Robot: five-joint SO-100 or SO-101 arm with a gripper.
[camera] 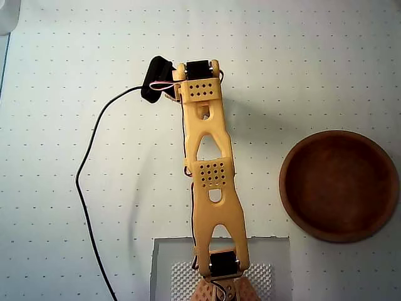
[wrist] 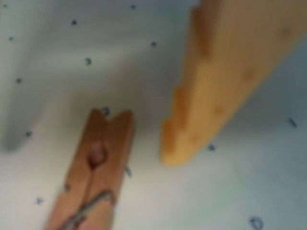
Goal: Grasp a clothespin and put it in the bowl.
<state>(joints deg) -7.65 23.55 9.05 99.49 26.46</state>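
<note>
In the wrist view the light-wood clothespin (wrist: 96,172) lies flat on the white dotted table, its jaw end pointing up in the frame and its metal spring near the bottom edge. My gripper (wrist: 86,148) is low over it and open. One orange finger (wrist: 216,91) has its tip just right of the clothespin, not touching it. The other finger is out of frame. In the overhead view the orange arm (camera: 210,169) reaches towards the far side and hides the clothespin. The reddish-brown wooden bowl (camera: 294,207) sits empty at the right.
A black cable (camera: 84,188) runs from the black wrist camera (camera: 156,78) down the left side of the arm. A clear plate (camera: 276,251) lies under the arm's base at the bottom edge. A white object (camera: 7,15) shows in the top left corner.
</note>
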